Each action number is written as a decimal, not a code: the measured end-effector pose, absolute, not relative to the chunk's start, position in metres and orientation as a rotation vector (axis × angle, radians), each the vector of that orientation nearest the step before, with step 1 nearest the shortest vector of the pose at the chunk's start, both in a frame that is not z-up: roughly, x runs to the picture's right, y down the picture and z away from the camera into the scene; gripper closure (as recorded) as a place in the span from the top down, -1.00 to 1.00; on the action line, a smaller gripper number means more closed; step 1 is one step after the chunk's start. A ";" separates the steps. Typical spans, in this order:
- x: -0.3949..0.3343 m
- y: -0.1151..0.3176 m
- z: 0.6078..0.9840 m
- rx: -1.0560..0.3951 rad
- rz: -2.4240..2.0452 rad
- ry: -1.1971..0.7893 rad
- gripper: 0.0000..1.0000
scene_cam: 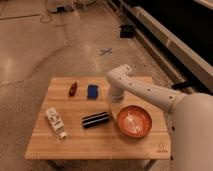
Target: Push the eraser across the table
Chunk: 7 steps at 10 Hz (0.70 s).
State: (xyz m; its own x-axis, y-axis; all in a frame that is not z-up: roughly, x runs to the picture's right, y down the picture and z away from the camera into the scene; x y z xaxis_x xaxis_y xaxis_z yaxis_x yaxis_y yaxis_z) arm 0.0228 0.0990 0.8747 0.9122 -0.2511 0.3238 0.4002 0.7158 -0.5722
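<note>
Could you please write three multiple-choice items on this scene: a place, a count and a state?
1. Where does the eraser lie? A) between the white bottle and the orange bowl B) inside the bowl C) on the floor
2. How many things lie on the table? A) three B) six C) seven
3. How is the bottle posed? A) upright B) on its side C) upside down
Key: 1 A, it lies between them, the hand hanging over the table near its bowl end; 2 B, small red thing, blue block, bottle, eraser, bowl, clear cup; 3 B, its length rests on the planks.
</note>
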 end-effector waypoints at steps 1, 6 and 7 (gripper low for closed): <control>0.009 0.095 0.878 -0.679 -0.374 -0.242 0.60; -0.004 0.094 0.889 -0.670 -0.400 -0.269 0.47; -0.002 0.098 0.893 -0.671 -0.400 -0.270 0.28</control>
